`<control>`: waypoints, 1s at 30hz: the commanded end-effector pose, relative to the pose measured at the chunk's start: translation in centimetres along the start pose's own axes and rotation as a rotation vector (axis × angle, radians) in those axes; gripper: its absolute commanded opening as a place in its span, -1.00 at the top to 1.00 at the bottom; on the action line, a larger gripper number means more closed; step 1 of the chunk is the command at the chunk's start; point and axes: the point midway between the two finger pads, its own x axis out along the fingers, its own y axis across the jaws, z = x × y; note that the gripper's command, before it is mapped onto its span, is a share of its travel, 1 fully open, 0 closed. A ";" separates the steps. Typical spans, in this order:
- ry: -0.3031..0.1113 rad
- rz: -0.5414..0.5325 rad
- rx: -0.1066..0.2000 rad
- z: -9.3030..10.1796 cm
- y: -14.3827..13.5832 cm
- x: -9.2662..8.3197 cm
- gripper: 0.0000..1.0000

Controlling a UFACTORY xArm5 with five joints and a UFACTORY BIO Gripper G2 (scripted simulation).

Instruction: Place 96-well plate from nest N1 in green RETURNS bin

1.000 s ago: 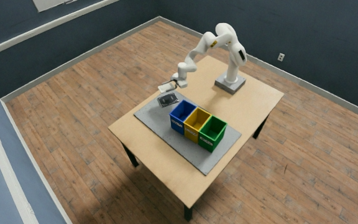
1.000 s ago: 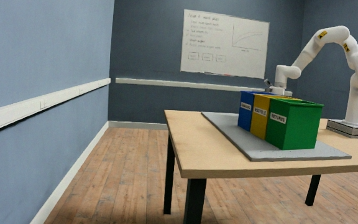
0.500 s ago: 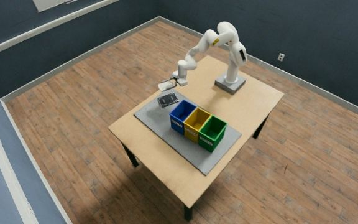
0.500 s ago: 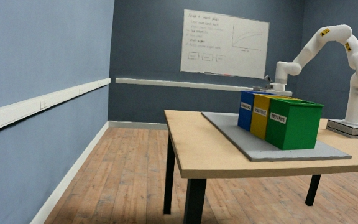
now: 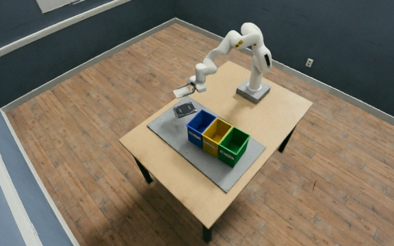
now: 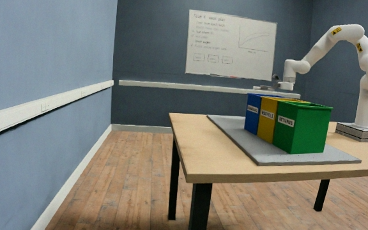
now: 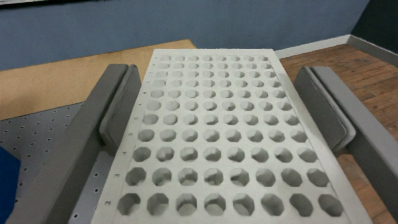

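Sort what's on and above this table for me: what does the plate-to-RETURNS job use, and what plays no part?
Part of the job:
- 96-well plate, held in the gripper
- plate nest
- green RETURNS bin
- blue bin and yellow bin, only to stay upright

No part:
- nothing loose that I can see

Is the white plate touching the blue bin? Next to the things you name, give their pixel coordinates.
Apart. The top view shows the white plate [image 5: 182, 91] [image 7: 210, 127] up in the air, with the black nest [image 5: 185, 109] showing between it and the blue bin [image 5: 200, 123] [image 6: 253, 113] [image 7: 7, 182].
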 end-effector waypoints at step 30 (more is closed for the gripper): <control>-0.001 0.267 -0.015 1.9 2.6 -0.6 1.00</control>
